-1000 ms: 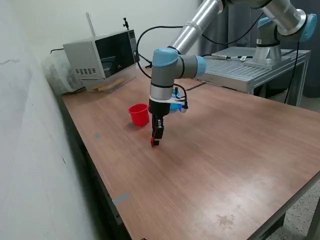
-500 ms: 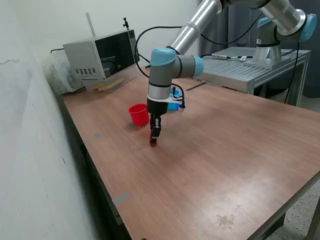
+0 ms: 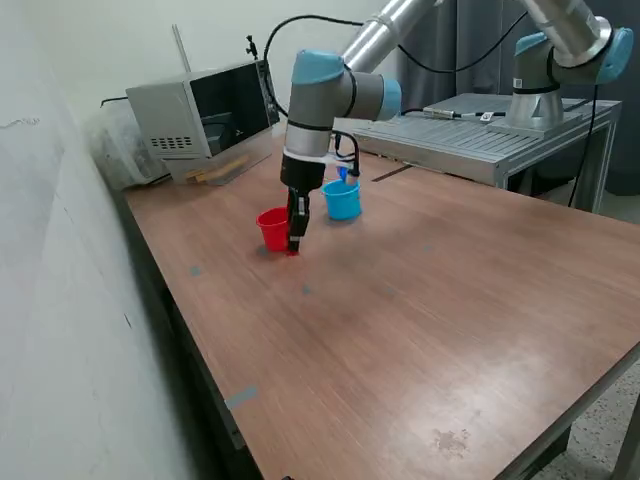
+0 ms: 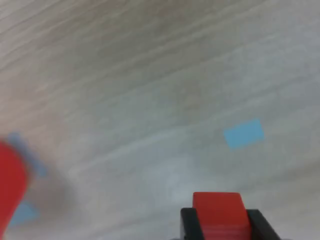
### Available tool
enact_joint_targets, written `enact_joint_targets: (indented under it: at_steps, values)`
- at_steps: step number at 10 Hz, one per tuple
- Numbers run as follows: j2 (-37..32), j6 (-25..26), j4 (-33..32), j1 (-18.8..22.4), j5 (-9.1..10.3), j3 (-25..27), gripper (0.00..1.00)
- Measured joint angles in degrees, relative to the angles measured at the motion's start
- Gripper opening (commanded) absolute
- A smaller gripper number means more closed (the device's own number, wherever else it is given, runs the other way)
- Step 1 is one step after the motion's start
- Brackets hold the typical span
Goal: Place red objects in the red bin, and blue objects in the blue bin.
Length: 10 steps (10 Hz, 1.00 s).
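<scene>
My gripper [image 3: 295,243] hangs just above the table, close beside the red bin [image 3: 273,229] on the exterior view's right of it. It is shut on a red cube [image 4: 219,212], which shows between the two black fingers [image 4: 188,226] in the wrist view. The edge of the red bin [image 4: 10,182] is a red blur in that view. The light blue bin [image 3: 342,199] stands behind the gripper, further to the exterior view's right. No blue cubes show in either view.
A microwave-like grey box [image 3: 205,112] sits at the table's back corner near the wall. A metal platform [image 3: 480,130] with a second arm's base [image 3: 540,95] stands at the back right. Small blue tape marks [image 4: 243,133] are stuck on the wooden table [image 3: 450,300].
The gripper has lifted and carried the red cube back toward the red bin. The arm no longer hides the blue bin.
</scene>
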Motion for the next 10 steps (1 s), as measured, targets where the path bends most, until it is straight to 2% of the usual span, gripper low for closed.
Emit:
enact_joint_targets:
  at_steps: [3, 5, 10]
  values:
    - [-8.1, -4.3, 1.4, -0.9, 0.07, 3.7, 0.0]
    - [-12.6, -6.9, 2.0, -3.5, 0.07, 6.8, 0.0]
    - [-16.1, -10.3, 2.3, -11.3, 0.22, 10.8, 0.0]
